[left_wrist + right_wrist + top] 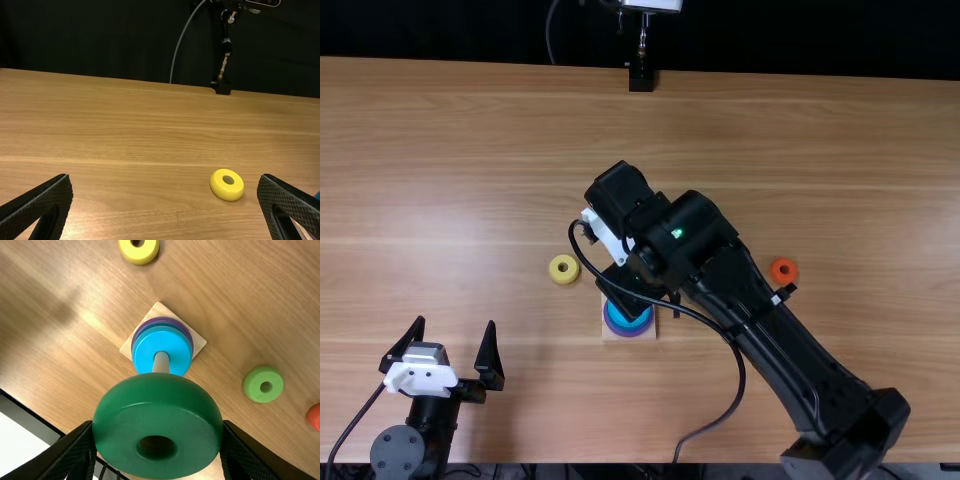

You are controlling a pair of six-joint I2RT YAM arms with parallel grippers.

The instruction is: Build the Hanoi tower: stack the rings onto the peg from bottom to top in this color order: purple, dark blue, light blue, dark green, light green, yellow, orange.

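Ring [157, 415], dark green, pinched between fingers [67, 452] of right tool [628, 288]

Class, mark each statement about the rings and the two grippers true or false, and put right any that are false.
1. The right gripper holds the dark green ring. True.
2. The yellow ring is already on the peg. False: the yellow ring lies on the table, off the peg.
3. The light blue ring is the uppermost ring on the peg. True.
4. The left gripper is clamped on the light green ring. False: the left gripper is open and empty, and the light green ring lies on the table.
5. The orange ring is off the peg. True.
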